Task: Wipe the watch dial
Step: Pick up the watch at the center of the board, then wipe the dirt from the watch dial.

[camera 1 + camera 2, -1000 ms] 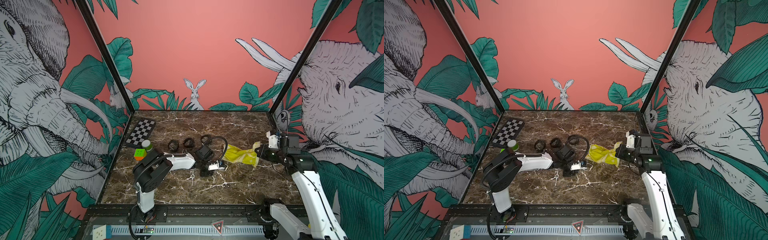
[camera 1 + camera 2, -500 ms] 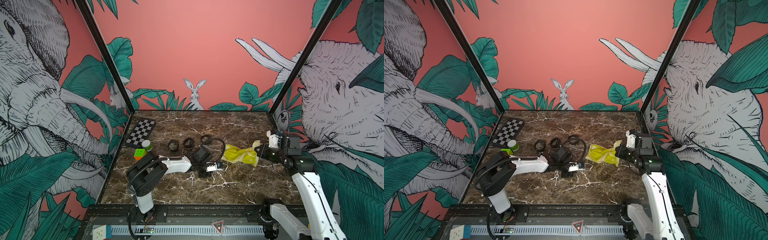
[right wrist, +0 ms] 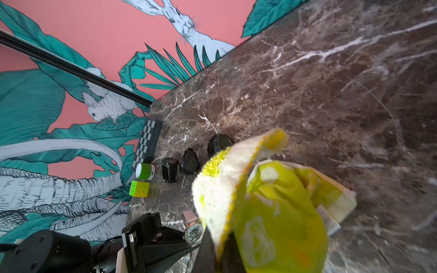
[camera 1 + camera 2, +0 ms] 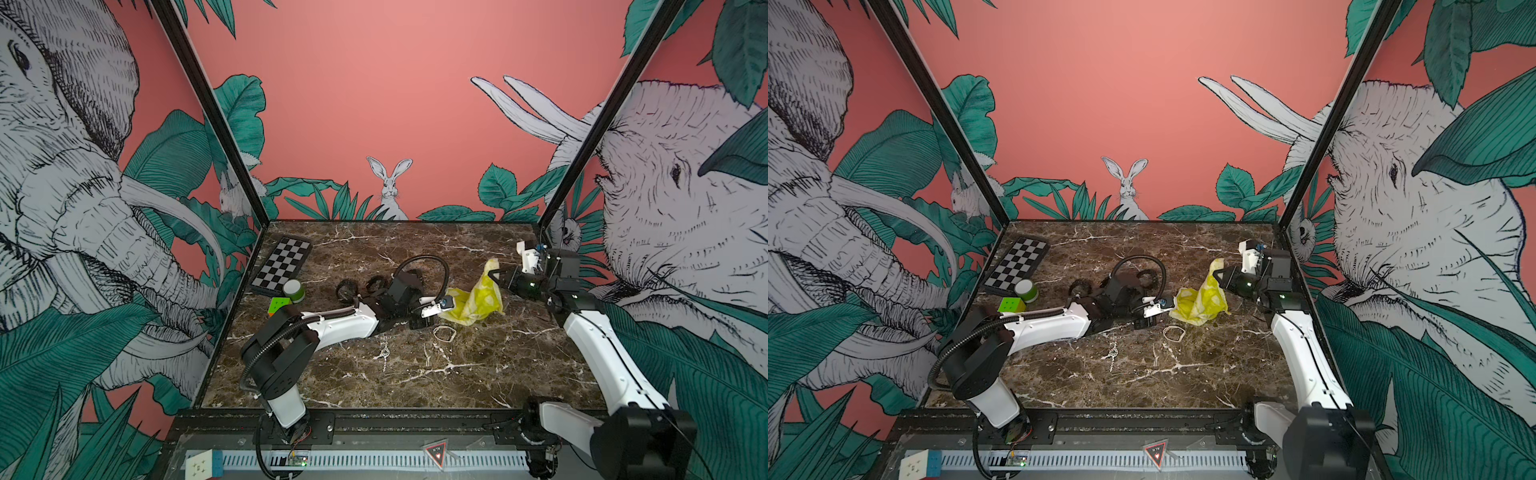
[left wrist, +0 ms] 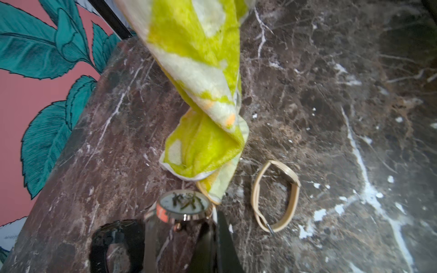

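Note:
The watch (image 5: pixel 183 204) has a white dial with dark scribbles and a rose-gold case. It stands well above the marble table, dial up. My left gripper (image 5: pixel 216 221) is shut on the watch, its dark fingers pressed together beside the case. The same watch (image 3: pixel 194 232) shows at that gripper's tip in the right wrist view. My right gripper (image 4: pixel 494 276) is shut on one corner of a yellow-and-white cloth (image 4: pixel 478 299). The cloth (image 5: pixel 203 141) hangs down to the table, its lower fold lying right next to the dial's rim. In the top views the left arm hides the watch.
A beige strap loop (image 5: pixel 275 196) lies on the table beside the watch. Three black watches (image 3: pixel 189 162) sit in a row behind the left arm. A checkerboard (image 4: pixel 282 266), a green-and-white roll (image 4: pixel 293 289) and a puzzle cube (image 4: pixel 279 305) stand at the left wall. A small chain (image 4: pixel 385 353) lies mid-table.
The left arm's elbow has swung lower and further left while its gripper stays near the cloth. The right gripper has shifted the cloth's corner left and toward the back wall.

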